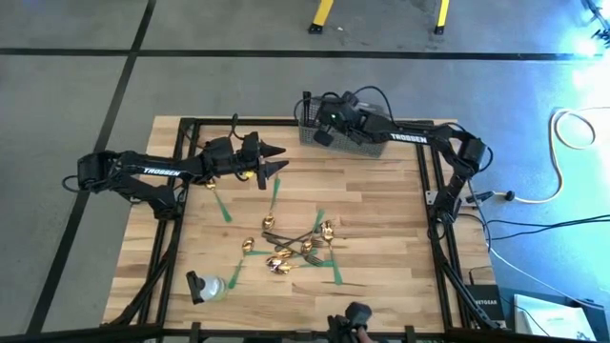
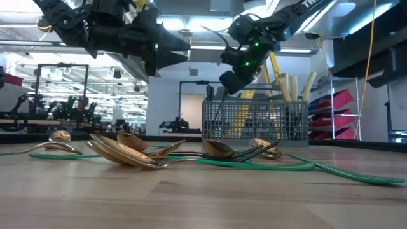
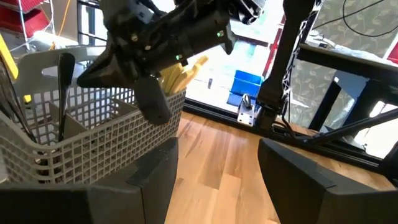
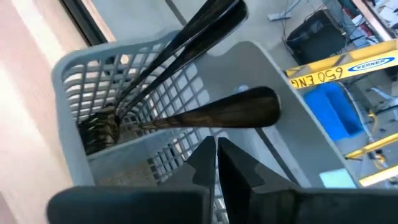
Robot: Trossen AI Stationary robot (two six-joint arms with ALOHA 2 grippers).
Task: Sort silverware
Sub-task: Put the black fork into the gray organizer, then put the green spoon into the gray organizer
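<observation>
A heap of gold spoons (image 1: 286, 257) and dark forks (image 1: 303, 238) lies on the wooden table's middle; in the low view the spoons (image 2: 127, 149) rest on their bowls. The grey mesh basket (image 1: 355, 141) stands at the far edge. Three dark forks (image 4: 239, 111) stand in one compartment, tines down, leaning on its wall. Cream knife handles (image 2: 289, 86) stick up from another. My right gripper (image 4: 216, 158) hangs shut just above the basket's left end (image 1: 320, 131), holding nothing. My left gripper (image 1: 274, 162) hovers open and level left of the basket, with nothing between its fingers (image 3: 155, 174).
The spoons' green handles lie flat around the heap, and one (image 2: 267, 165) runs across the table. A small dark and white object (image 1: 204, 286) sits near the front left corner. Black frame rails (image 1: 429, 191) edge the table.
</observation>
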